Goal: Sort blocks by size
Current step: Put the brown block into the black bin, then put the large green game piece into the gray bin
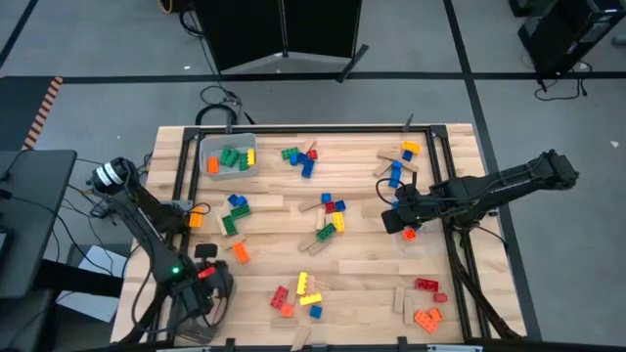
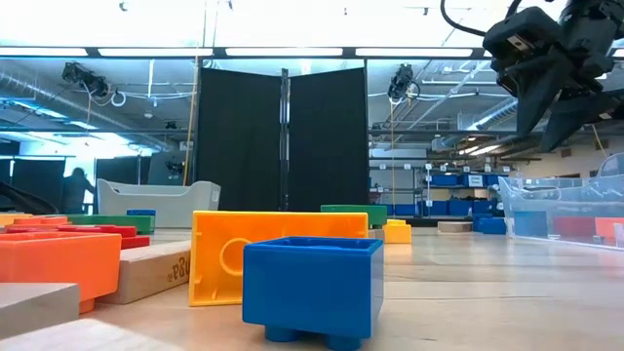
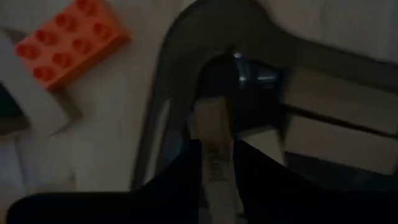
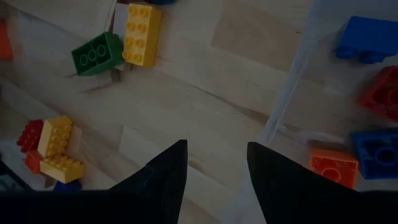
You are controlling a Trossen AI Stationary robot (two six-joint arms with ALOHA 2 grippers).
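You are in a large workshop with a grey floor and a tall black folding screen (image 1: 284, 29) beyond the far edge of the pale wooden counter (image 1: 269, 166).

The two dark arms come next. The right arm reaches in from the right side. Its right end effector (image 1: 391, 220) hangs above the counter with the jaws standing apart and nothing between them. The left arm rises from the middle of the left side and bends back in, putting the left end effector (image 1: 212, 280) low at the counter's left side.

A grey plastic bin (image 1: 207, 147) lies well beyond the left end effector toward the far edge, with green, yellow and orange bricks in it. A clear plastic bin (image 4: 286, 93) has its wall just beside the right end effector (image 4: 214, 146). Inside that bin lie blue and red bricks and a small orange studded brick (image 4: 334, 167).

The blocks are spread loose over most of the counter, with the thickest clusters between the two end effectors. A yellow studded brick (image 4: 142, 34) and a green studded brick (image 4: 96, 55) touch each other ahead of the right end effector.

A flat orange studded brick (image 3: 71, 40) lies near the left end effector (image 3: 217, 149). A narrow tan wooden piece (image 3: 214, 124) shows right at that end effector. It is gripped.
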